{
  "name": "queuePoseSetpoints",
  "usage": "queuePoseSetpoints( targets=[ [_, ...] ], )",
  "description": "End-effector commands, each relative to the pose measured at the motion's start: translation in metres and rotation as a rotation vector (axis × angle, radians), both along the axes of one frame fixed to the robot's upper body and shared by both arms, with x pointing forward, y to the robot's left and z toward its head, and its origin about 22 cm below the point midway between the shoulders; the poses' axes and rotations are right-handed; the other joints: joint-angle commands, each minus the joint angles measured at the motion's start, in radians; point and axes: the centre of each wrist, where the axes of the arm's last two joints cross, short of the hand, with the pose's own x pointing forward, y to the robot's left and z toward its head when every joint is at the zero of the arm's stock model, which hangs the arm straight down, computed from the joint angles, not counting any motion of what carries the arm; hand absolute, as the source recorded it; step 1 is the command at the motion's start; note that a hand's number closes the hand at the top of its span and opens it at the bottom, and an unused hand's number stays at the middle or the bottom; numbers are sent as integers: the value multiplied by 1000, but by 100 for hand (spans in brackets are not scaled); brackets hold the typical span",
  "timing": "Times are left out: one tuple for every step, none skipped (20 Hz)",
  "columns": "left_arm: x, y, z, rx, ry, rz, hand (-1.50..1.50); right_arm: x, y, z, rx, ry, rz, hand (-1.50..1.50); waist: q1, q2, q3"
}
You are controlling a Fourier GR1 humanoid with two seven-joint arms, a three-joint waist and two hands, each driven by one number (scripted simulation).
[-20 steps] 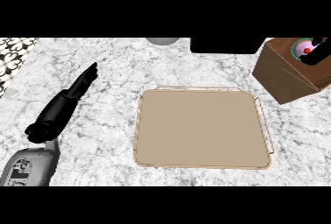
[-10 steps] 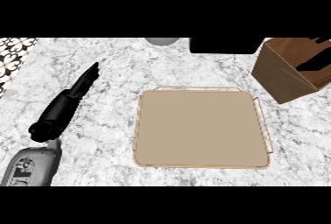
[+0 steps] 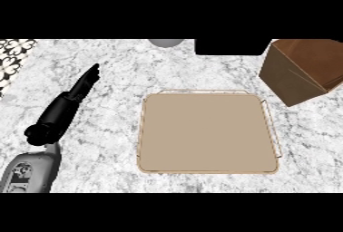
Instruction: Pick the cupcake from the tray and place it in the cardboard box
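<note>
Marble counter (image 3: 100, 136) filled the view. Tan tray (image 3: 208, 131) lay flat in the middle, roughly square, nothing on it. Brown cardboard box (image 3: 301, 68) stood at upper right, well apart from the tray, tilted corner-on; its inside could not be seen. No writing or labels readable on anything. Cupcake was nowhere visible, so its position and facing could not be told. Left hand (image 3: 84, 86) rested at left of the tray, fingers straight, pointing up and slightly right, holding nothing. Right hand did not show.
</note>
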Motion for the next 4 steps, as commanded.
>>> queuePoseSetpoints(
  targets=[
    [-3,0,-10,7,7,3,0,-24,-37,-15,172,-92,-91,-150,3,5,-1],
    [0,-4,-1,7,-6,-12,0,-29,-42,-24,171,-108,-129,-150,7,5,0],
    [-7,2,-9,-1,3,0,0,-32,-46,-23,176,-116,-153,-150,15,5,-1],
    [1,-18,-2,-14,-1,-10,0,-39,-55,-26,151,-115,-168,-150,16,8,0]
  ],
)
